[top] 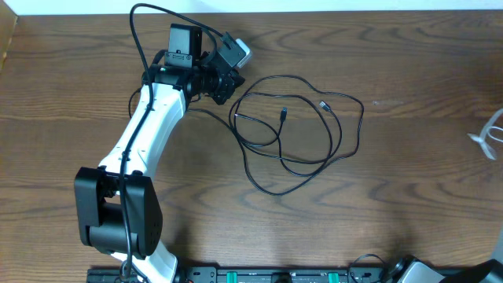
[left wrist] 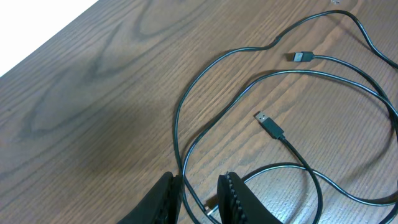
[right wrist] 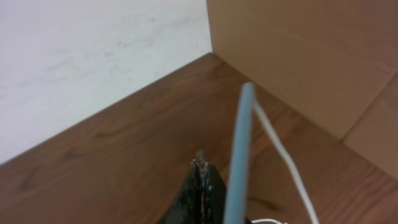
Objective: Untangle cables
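Note:
A black cable [top: 314, 161] lies in loose overlapping loops mid-table, its two plugs [top: 284, 112] [top: 323, 104] inside the loops. My left gripper [top: 233, 86] is raised at the loops' left edge. In the left wrist view the left gripper [left wrist: 199, 183] is open a little, and one black cable strand [left wrist: 178, 124] lies on the table far below the fingers, not pinched. Both plugs [left wrist: 303, 56] [left wrist: 268, 122] show there. A white cable [top: 491, 137] hangs at the far right edge. My right gripper [right wrist: 202, 167] is shut, with the white cable [right wrist: 280, 149] passing just to its right.
A blurred pale strand [right wrist: 239, 155] hangs close to the right wrist camera. A tan panel [right wrist: 311, 50] stands beyond the table's edge there. The left arm's base [top: 193, 274] sits at the near left. The arm's own thick black cord [top: 145, 31] arcs near the back edge.

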### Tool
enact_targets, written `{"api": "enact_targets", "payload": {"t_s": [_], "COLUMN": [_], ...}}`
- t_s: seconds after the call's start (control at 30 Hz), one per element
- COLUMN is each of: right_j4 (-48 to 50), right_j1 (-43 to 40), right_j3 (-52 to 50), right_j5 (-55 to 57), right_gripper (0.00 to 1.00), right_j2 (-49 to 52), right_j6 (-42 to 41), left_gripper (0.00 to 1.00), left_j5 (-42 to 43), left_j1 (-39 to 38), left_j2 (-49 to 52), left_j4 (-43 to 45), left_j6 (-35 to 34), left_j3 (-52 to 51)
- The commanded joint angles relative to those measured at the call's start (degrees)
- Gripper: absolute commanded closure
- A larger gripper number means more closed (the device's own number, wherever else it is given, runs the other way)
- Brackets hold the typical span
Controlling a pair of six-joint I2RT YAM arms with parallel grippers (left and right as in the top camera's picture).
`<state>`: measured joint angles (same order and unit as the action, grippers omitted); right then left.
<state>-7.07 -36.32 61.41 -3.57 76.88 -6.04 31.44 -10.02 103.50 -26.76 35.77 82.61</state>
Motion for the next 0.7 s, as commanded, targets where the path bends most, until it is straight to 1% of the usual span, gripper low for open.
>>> {"api": "enact_targets", "payload": {"t_s": [0.0,0.03,0.1,0.17,0.2,0.27,0.33,0.37,0.4,0.5,0.53,0.67], "right_j4": [-0.7,-1.2,-2.1,-2.8,-3.1,-3.7,-4.1,-4.1,-4.1,-4.3,-4.3,-4.7], "right_j1": [-0.5,-0.5,-0.5,-0.5,-0.5,-0.5,-0.5,-0.4,-0.5,-0.4,-0.4,-0.4], "right_j3": [0.5,0.5,0.5,0.5,0.5,0.5,0.5,0.5,0.5,0.5,0.5,0.5], "right_j5": [1.7,1.7,1.7,1.1,0.2,-3.0,-6.7,-8.6,-10.4,-14.5,-15.9,-20.3], "right_gripper": [0.97,0.92,0.75,0.53,0.48,0.29,0.08,0.01,0.01,0.01,0.01,0.01], "right_j2": [1.8,2.4,3.5,4.8,5.3,6.0,6.5,6.6,6.6,6.6,6.6,6.6], "right_j6": [1.9,1.9,1.9,1.9,1.9,1.8,1.8,1.8,1.8,1.8,1.8,1.8], "left_gripper": [0.75,0.75,0.74,0.73,0.7,0.67,0.66,0.66,0.63,0.6,0.54,0.52], "left_j5": [1.0,1.0,1.0,1.0,1.0,1.0,1.0,1.0,1.0,1.0,1.0,1.0], "left_j1": [-0.1,-0.1,-0.1,-0.1,-0.1,-0.1,-0.1,-0.1,-0.1,-0.1,-0.1,-0.1], "left_j2": [0.0,0.0,0.0,0.0,0.0,0.0,0.0,0.0,0.0,0.0,0.0,0.0], "left_j4": [-0.2,-0.2,-0.2,-0.2,-0.2,-0.2,-0.2,-0.2,-0.2,-0.2,-0.2,-0.2], "left_j6": [-0.7,-0.8,-0.8,-0.8,-0.8,-0.8,-0.8,-0.8,-0.8,-0.8,-0.8,-0.8], "left_j3": [-0.2,-0.2,-0.3,-0.3,-0.3,-0.3,-0.3,-0.3,-0.3,-0.3,-0.3,-0.3]}}
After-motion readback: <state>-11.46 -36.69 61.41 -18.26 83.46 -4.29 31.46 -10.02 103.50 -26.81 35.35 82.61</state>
